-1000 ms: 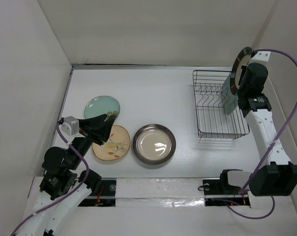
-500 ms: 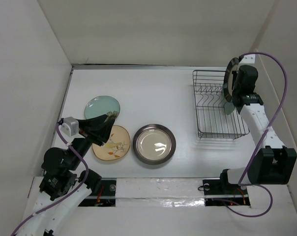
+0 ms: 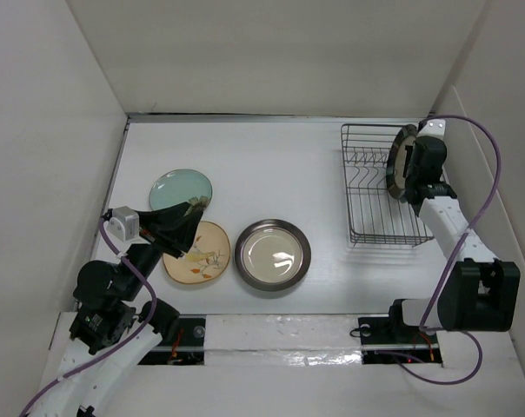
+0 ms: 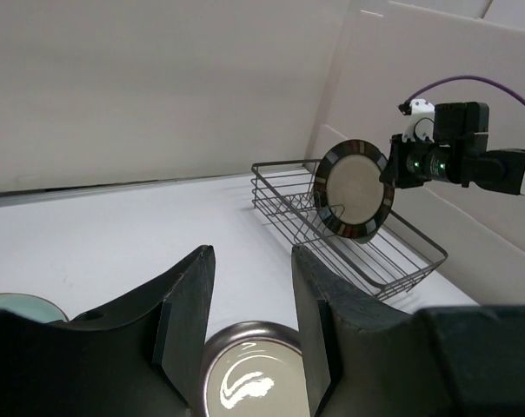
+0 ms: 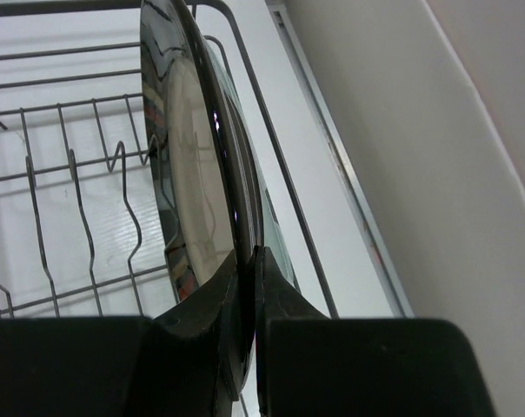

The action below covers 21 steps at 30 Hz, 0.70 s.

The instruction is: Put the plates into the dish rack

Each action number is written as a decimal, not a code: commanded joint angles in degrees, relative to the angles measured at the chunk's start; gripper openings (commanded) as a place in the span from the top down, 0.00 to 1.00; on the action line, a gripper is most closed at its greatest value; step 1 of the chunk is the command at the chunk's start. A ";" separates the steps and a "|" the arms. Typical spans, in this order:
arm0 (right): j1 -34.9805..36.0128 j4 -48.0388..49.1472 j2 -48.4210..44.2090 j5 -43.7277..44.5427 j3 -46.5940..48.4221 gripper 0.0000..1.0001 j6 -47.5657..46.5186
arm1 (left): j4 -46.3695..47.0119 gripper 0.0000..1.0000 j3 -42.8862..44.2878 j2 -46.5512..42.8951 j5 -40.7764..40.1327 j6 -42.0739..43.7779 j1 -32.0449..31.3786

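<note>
Right gripper point(image 5: 248, 261): jaws nearly closed, pinching the rim of the brown-rimmed plate point(image 5: 189, 174). The plate stands on edge, rising straight ahead of the jaws, over the far right end of the rack point(image 3: 371, 195). Whether its lower edge touches the wires cannot be told.

Left gripper point(image 4: 251, 261): jaws partly open, holding nothing. The silver plate point(image 3: 273, 254) lies flat on the table, below and ahead of the gap. The tan plate point(image 3: 202, 256) lies under the fingers, and the teal plate point(image 3: 177, 187) lies to the left of the jaws.
</note>
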 commanded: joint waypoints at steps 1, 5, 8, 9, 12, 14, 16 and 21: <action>0.40 13.40 -4.03 0.80 0.03 1.00 4.23 | 2.60 0.62 0.48 0.12 0.30 -0.25 0.26; 1.62 12.08 -3.76 3.24 0.20 0.92 5.56 | 2.94 0.62 0.31 0.21 0.39 -0.25 0.26; 1.63 10.85 -4.38 6.24 1.16 0.59 10.21 | 2.42 0.62 0.30 1.35 -0.23 -0.17 0.26; 1.63 9.02 -4.55 6.77 1.69 0.52 11.26 | 2.42 0.62 0.48 1.53 -0.06 -0.25 0.26; 2.24 7.25 -6.48 8.88 2.83 0.32 14.17 | 2.86 0.62 0.04 2.06 -0.23 -0.17 0.26; 2.76 5.59 -7.71 7.66 5.11 0.27 15.92 | 2.33 0.62 0.13 3.11 -0.85 -0.17 0.26; 4.69 4.44 -8.68 7.04 6.79 0.26 16.19 | 2.24 0.62 0.22 3.81 -1.02 -0.08 0.26; 11.99 6.09 -11.14 1.69 8.20 0.29 16.63 | 2.16 0.63 -0.05 5.74 -2.78 0.09 0.26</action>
